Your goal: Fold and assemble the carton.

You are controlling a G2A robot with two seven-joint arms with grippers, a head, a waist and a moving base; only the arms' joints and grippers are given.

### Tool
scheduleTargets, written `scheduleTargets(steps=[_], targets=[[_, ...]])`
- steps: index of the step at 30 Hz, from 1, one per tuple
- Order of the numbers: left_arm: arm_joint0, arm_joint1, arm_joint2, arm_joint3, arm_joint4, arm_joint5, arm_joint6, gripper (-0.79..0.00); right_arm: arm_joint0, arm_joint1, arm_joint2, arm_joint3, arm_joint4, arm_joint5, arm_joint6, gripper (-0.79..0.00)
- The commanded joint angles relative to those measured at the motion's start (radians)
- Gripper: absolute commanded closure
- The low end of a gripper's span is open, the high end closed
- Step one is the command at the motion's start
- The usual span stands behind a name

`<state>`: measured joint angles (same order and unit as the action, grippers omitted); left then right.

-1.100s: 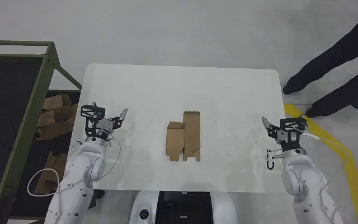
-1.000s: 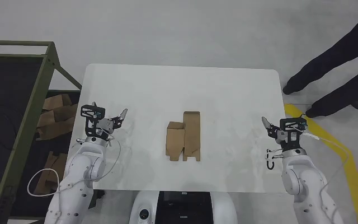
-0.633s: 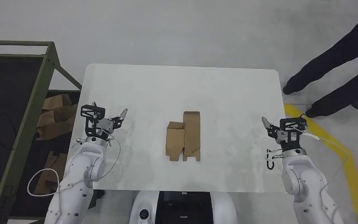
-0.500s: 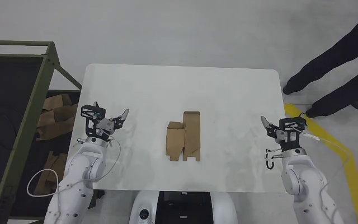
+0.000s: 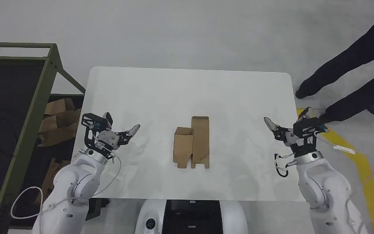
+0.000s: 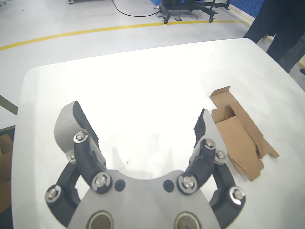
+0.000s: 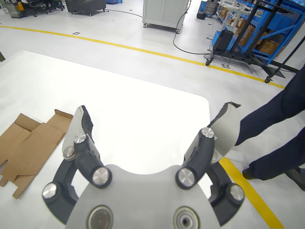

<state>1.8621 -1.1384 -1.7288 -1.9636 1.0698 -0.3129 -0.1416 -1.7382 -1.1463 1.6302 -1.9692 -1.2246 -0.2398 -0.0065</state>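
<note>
At the far left, next to the white table [image 5: 234, 93], a green metal frame [image 5: 26, 45] is seen with loose cardboard pieces [image 5: 58, 111] lying inside it. The left gripper [image 5: 121, 124] is held over the table's left part, about midway between the near and far edges, well apart from the carton. In its wrist view the left gripper [image 6: 139, 110] is seen with fingers spread wide apart and only bare tabletop between the ribbed pads [image 6: 82, 117]. The carton [image 5: 191, 146] is placed at the table's middle, flat and unassembled: brown cardboard with one taller panel on the right, a shorter one on the left, and end flaps out. It is touched by neither gripper. The same carton [image 6: 238, 134] is seen off to one side of the left fingers, and again in the right wrist view [image 7: 31, 141]. The right gripper [image 5: 287, 121] is held at the table's right edge, also well apart from the carton. The right gripper [image 7: 157, 107] is likewise spread wide, nothing clamped.
</note>
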Motion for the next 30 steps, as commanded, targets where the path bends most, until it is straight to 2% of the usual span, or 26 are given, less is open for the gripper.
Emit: scheduleTargets(steps=[1,8,12,16,21,29,30], targets=[[0.0,0.0,0.001,0.0,0.003,0.001,0.002,-0.785,0.001,0.001,0.006,-0.012,-0.022,0.0,0.019,-0.785],[0.0,0.0,0.003,0.002,-0.003,0.001,0.002,-0.785,0.001,0.001,0.006,-0.012,-0.022,0.0,0.019,-0.785],[-0.013,-0.002,0.017,0.019,-0.113,-0.019,-0.053,-0.785,0.004,0.0,0.002,-0.013,-0.016,-0.001,0.017,-0.785],[-0.031,-0.002,0.028,0.009,-0.242,-0.03,-0.174,-0.785,0.012,0.0,0.004,-0.008,0.027,-0.026,0.019,-0.785],[-0.066,0.005,0.04,-0.006,-0.418,-0.054,-0.377,-0.785,0.017,0.002,0.025,-0.001,0.097,-0.094,0.024,-0.785],[-0.145,0.019,0.077,-0.015,-0.61,0.0,-0.69,-0.785,0.03,0.006,0.053,0.012,0.208,-0.203,0.042,-0.785],[-0.149,0.02,0.077,-0.015,-0.611,0.002,-0.7,-0.785,0.031,0.007,0.056,0.01,0.214,-0.205,0.047,-0.785]])
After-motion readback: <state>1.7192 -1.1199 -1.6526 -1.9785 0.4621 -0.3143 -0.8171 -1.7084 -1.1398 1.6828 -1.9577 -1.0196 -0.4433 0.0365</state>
